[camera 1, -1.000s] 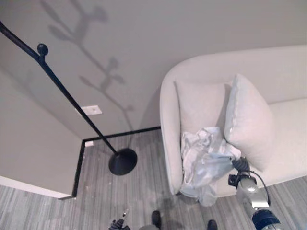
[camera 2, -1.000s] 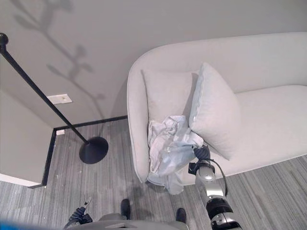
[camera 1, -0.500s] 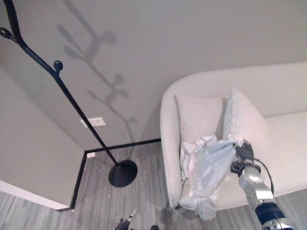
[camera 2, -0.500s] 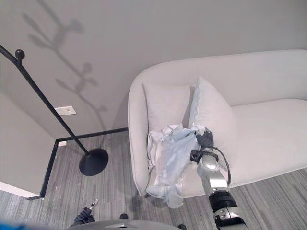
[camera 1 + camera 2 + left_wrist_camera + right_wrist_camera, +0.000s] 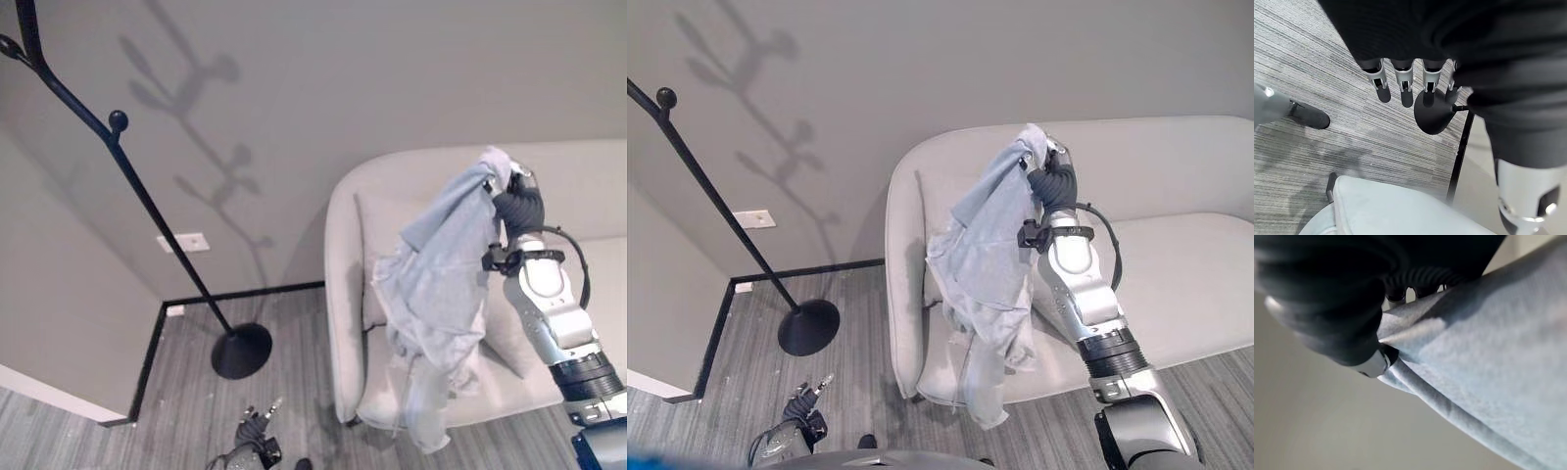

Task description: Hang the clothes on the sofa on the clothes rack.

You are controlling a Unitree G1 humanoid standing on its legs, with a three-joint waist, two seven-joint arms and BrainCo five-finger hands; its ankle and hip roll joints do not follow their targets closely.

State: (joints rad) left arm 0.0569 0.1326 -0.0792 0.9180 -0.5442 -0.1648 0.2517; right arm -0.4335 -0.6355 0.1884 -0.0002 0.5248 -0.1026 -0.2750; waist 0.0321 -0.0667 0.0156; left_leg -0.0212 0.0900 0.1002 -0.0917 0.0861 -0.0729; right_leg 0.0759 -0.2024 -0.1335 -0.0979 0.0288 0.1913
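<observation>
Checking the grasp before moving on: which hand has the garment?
The right hand, raised above the sofa, grips the pale blue garment; the left hand hangs open near the floor.

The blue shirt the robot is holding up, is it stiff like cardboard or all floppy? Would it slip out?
Probably very floppy: the blue shirt hangs in loose folds from the right hand, trailing down past the sofa seat. It looks light, since one pinch lifts it all. It might slip, because only a small bunched bit is gripped.
</observation>
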